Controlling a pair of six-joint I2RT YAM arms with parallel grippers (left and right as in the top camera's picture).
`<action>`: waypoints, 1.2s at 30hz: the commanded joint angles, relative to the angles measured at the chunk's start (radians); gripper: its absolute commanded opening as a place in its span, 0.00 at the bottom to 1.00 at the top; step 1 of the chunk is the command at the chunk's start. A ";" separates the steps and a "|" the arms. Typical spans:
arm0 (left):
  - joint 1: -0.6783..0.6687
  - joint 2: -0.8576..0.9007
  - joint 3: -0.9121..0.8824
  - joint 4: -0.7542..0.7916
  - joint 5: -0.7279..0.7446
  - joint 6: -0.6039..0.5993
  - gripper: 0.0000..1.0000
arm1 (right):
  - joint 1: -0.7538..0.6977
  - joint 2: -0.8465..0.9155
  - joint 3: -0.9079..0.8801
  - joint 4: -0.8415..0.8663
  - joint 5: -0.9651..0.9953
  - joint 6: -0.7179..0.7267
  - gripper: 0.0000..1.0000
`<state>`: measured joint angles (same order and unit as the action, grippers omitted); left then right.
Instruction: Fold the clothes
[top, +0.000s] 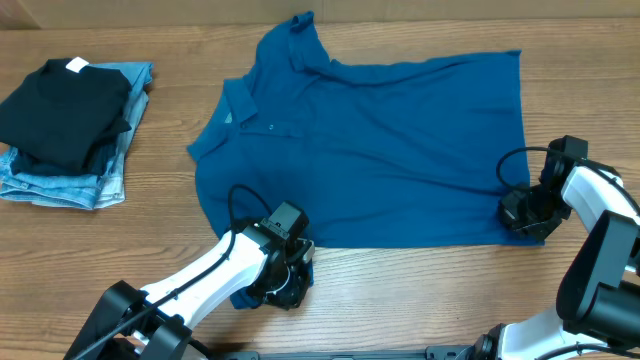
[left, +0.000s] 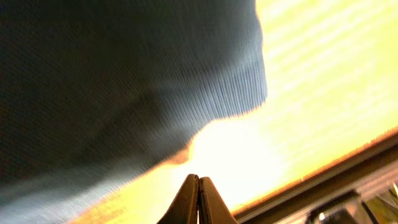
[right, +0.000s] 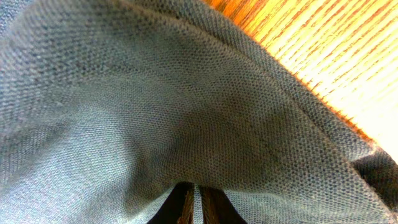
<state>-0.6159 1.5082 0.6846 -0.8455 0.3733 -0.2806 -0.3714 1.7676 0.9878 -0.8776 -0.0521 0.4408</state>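
The clothes, a teal-blue collared shirt (top: 370, 150), lie spread flat across the middle of the table, collar to the left. My left gripper (top: 285, 285) sits low at the shirt's near-left sleeve. In the left wrist view its fingertips (left: 198, 177) are pressed together with nothing showing between them, and the sleeve fabric (left: 124, 81) lies just beyond. My right gripper (top: 522, 215) is at the shirt's near-right hem corner. The right wrist view shows it (right: 198, 186) shut on a fold of the shirt's cloth (right: 155, 112), which covers most of that view.
A folded black garment (top: 65, 110) lies on light-blue jeans (top: 60, 185) at the far left. The table's near edge (left: 323, 180) runs close behind my left gripper. Bare wood (top: 420, 290) stretches between the two arms.
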 joint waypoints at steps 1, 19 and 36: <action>-0.007 0.008 -0.007 -0.051 0.065 0.035 0.04 | 0.003 0.041 -0.020 0.005 0.033 -0.002 0.10; 0.222 0.008 0.772 -0.014 -0.381 -0.025 0.08 | 0.008 0.018 0.073 -0.112 0.024 0.002 0.04; 0.270 0.292 0.772 0.216 -0.385 0.061 0.07 | 0.058 -0.105 0.171 -0.103 -0.074 -0.109 0.04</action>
<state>-0.3470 1.7798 1.4448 -0.6422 0.0025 -0.2642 -0.3202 1.6768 1.1767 -0.9974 -0.1024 0.3565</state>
